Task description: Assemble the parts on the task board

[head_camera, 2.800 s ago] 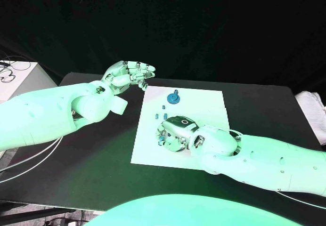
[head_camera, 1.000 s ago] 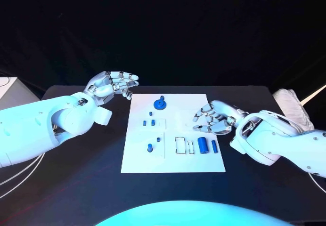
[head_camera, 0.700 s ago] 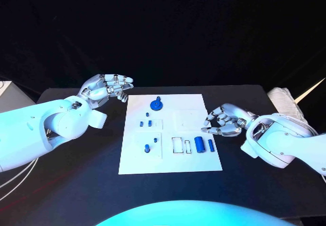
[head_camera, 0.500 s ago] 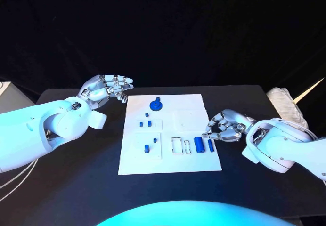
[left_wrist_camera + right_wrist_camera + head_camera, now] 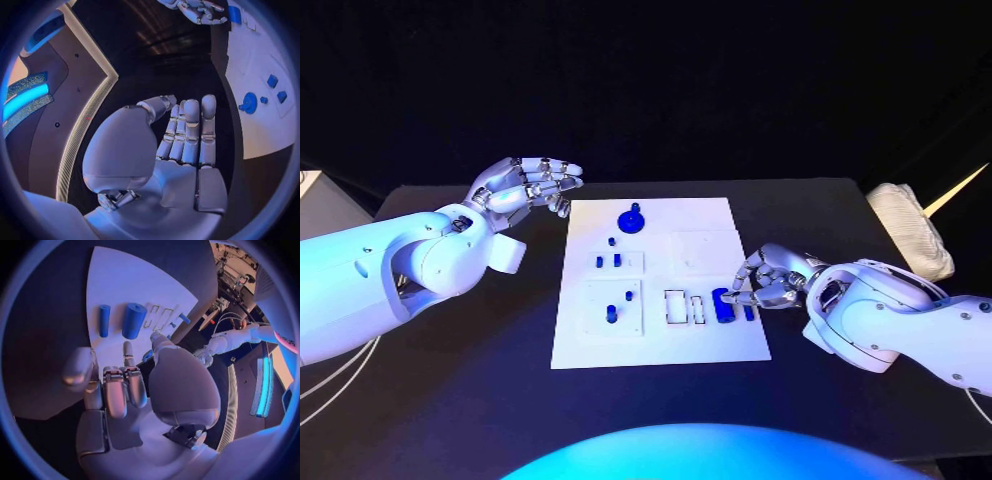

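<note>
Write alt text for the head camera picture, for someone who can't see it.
A white task board with small blue parts lies on a black table. The right hand hovers at two blue cylinders by the board's right edge, holding nothing; the left hand is raised off the far left corner, fingers curled, empty.

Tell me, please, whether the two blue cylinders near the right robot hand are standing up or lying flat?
Lying flat. In the right wrist view the thick cylinder and thin cylinder rest lengthwise, side by side on the board, untouched by the right robot hand.
</note>
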You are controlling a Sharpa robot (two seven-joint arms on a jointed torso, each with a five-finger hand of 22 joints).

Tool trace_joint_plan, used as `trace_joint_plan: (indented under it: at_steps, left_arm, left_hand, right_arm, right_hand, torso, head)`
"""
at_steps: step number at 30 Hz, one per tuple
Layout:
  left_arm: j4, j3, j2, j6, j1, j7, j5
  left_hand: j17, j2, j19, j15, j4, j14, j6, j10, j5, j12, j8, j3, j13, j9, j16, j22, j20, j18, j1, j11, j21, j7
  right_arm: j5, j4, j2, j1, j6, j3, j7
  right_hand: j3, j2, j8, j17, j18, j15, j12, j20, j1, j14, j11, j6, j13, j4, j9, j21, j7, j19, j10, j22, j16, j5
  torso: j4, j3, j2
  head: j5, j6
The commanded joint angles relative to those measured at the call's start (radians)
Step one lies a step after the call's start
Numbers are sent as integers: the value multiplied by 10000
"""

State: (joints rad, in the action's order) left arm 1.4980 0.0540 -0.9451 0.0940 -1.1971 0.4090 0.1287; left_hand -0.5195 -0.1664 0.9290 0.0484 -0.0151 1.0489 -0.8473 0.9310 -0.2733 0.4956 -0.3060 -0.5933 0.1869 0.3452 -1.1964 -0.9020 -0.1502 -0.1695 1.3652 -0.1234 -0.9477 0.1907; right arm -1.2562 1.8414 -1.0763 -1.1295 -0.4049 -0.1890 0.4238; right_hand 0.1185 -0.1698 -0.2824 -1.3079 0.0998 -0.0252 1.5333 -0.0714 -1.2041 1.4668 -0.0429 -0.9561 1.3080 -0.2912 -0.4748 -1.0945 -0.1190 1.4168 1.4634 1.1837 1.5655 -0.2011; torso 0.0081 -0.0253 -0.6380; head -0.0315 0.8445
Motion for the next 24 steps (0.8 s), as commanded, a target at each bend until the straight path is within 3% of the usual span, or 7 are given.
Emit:
trace_joint_plan:
  at_steps: [1, 12, 24]
  left_arm:
    - [42, -6, 0, -174, 17, 54, -70]
    - [45, -6, -19, -207, 17, 40, -70]
    - [27, -6, -39, -290, 17, -42, -332]
  left_hand:
    - [9, 3, -70, 30, 7, -73, 57, -66, 34, 43, -14, -39, -4, -12, 47, 13, 31, -154, -92, -15, -3, 2]
    - [9, 3, -70, 30, 7, -73, 57, -66, 34, 43, -14, -39, -4, -12, 47, 13, 31, -154, -92, -15, -3, 2]
    - [10, 3, -70, 27, -7, -74, 59, -65, 33, 50, -18, -44, -2, -11, 45, 15, 33, -155, -92, -14, 0, 3]
  right_arm:
    - [-661, -88, 122, 96, 168, -7, 436]
    - [-1048, -423, 587, 316, 151, -8, 543]
    - [-1379, -946, 1049, 523, 671, -9, 632]
  right_hand:
    - [-71, 40, -72, -2629, -62, -86, 50, 30, 88, 1040, 70, -21, 2108, 0, -9, -63, 48, 67, 724, 15, 53, -71]
    - [-322, 200, -189, -2629, -59, -111, 54, 44, 235, 1040, 108, -171, 2136, -12, -27, -66, 98, 63, 733, 51, 53, -127]
    - [-807, 213, -378, -2629, -57, -168, 44, 86, 364, 1040, 182, -378, 2152, -1, -60, -62, 188, 48, 733, 100, 53, -45]
  torso:
    - [-13, 18, 1]
    - [0, 11, 4]
    - [-8, 1, 11]
  head:
    - [24, 37]
    - [-3, 56]
    - [-11, 105]
